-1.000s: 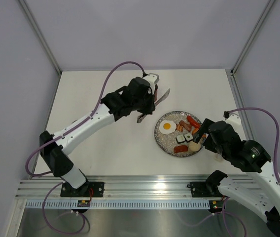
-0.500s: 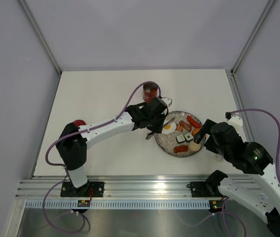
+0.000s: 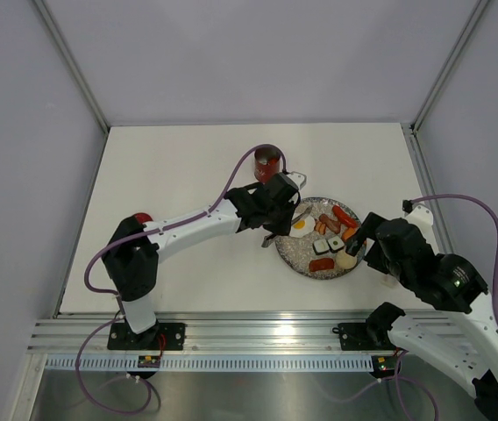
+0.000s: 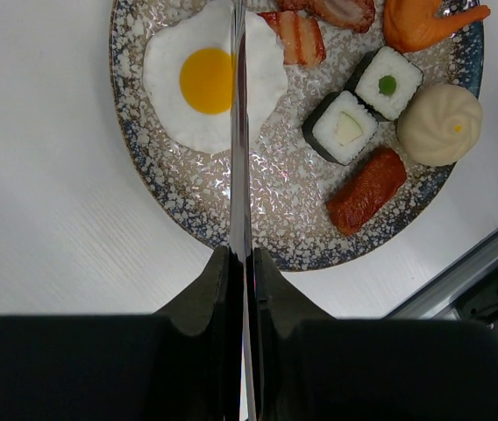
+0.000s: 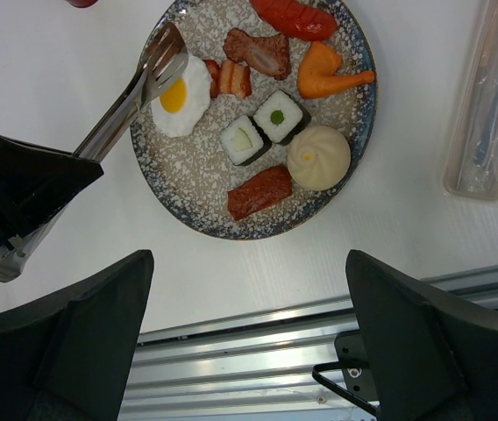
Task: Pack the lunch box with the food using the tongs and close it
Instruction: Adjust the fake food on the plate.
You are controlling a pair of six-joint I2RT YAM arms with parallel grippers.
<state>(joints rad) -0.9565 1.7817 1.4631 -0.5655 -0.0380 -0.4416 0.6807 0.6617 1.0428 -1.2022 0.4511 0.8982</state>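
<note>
My left gripper is shut on the silver tongs, which I see edge-on, arms pressed together, reaching over the fried egg. From above, the left gripper sits at the left rim of the speckled plate. The plate also carries two sushi rolls, a red sausage, a bun and an orange shrimp. The red lunch box stands open behind the plate. A red lid peeks out by the left arm's elbow. My right gripper hangs open and empty above the plate's right edge.
A clear plastic case lies to the right of the plate. The aluminium rail runs along the table's near edge. The left arm stretches low across the middle of the table.
The left arm has swung from the back of the table down to the plate, bringing the tongs over the egg. The lunch box and lid came into view. The right arm barely moved.
</note>
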